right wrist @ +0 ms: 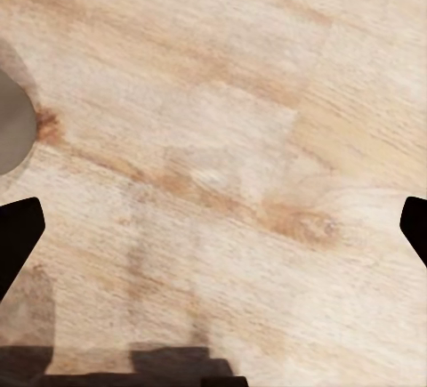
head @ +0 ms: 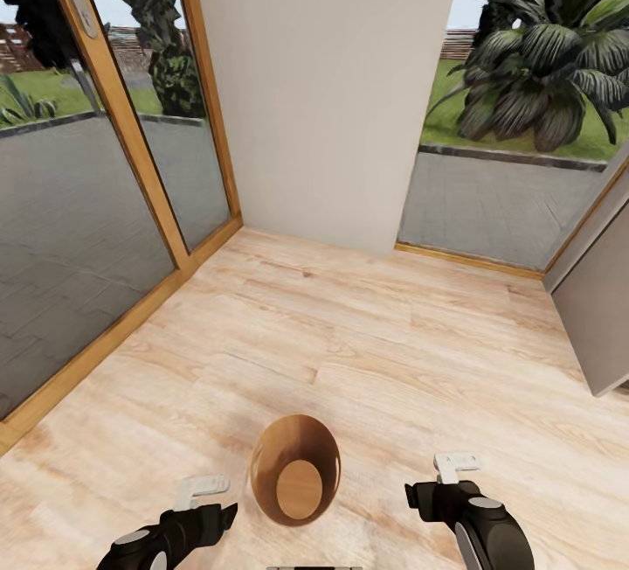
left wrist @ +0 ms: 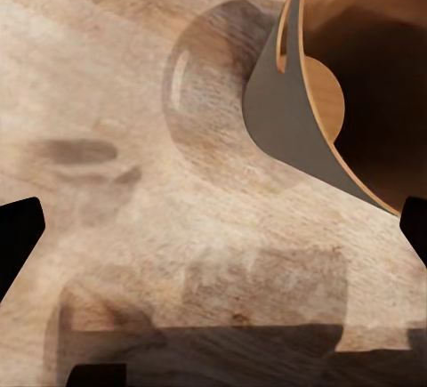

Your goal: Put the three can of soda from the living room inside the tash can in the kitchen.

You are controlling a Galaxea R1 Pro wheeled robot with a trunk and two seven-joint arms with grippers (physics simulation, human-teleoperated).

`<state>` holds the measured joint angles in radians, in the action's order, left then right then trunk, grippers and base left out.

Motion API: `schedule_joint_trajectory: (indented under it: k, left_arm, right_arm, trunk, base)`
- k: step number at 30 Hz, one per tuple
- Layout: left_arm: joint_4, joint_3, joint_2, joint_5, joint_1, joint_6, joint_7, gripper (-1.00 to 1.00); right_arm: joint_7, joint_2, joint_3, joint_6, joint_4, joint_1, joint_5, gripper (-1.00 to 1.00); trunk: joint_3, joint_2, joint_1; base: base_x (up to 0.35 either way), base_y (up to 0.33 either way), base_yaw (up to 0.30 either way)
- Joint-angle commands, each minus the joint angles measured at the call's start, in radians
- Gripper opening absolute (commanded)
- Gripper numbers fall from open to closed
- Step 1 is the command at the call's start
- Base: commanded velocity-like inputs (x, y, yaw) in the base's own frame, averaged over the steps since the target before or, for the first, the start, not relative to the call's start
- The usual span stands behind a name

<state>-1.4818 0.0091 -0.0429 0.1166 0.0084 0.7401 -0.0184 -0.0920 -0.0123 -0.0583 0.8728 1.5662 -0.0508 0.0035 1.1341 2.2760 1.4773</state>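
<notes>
Tan-lined grey tash can (head: 295, 470), pale wood-grain floor (head: 376, 334), orange-brown door frames (head: 131, 115)

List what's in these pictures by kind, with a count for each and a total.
Trash can, standing on the wood floor between the two arms, no soda cans visible inside: 1
Robot pincers, left pincer and right pincer, both empty: 2
Wood-framed glass doors: 1 set
Grey cabinet side: 1
Soda cans: 0
Total: 5
</notes>
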Motion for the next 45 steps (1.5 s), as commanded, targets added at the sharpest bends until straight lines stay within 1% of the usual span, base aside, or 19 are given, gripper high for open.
schedule_joint_trajectory:
  k: [1,13,19,25,45]
  left_arm:
    - [0.0,0.0,0.0,0.0,0.0,0.0,0.0,1.0]
    - [0.0,-0.001,0.0,0.0,0.0,-0.001,0.0,1.0]
    - [0.001,0.0,0.002,0.0,0.0,-0.004,0.001,1.0]
    - [0.001,0.008,0.002,-0.001,0.0,-0.004,0.0,1.0]
    - [0.001,0.01,0.001,-0.003,0.0,-0.004,0.001,1.0]
  right_arm:
    - [0.0,0.0,0.0,0.0,0.0,0.0,0.0,1.0]
    - [0.001,0.0,0.0,0.0,0.0,0.0,0.0,1.0]
    - [0.002,0.0,0.0,0.0,0.0,0.0,0.0,1.0]
    - [0.002,0.0,0.0,0.0,0.0,0.0,0.0,1.0]
    - [0.0,0.0,0.0,-0.001,0.0,0.0,0.0,1.0]
  trunk:
    - [0.0,0.0,0.0]
    - [0.0,0.0,0.0]
    - [0.0,0.0,0.0]
    - [0.0,0.0,0.0]
    - [0.0,0.0,0.0]
  base:
    - [0.002,0.0,0.0]
    - [0.0,0.0,0.0]
    - [0.239,0.0,0.0]
    - [0.207,0.0,0.0]
    - [0.009,0.0,0.0]
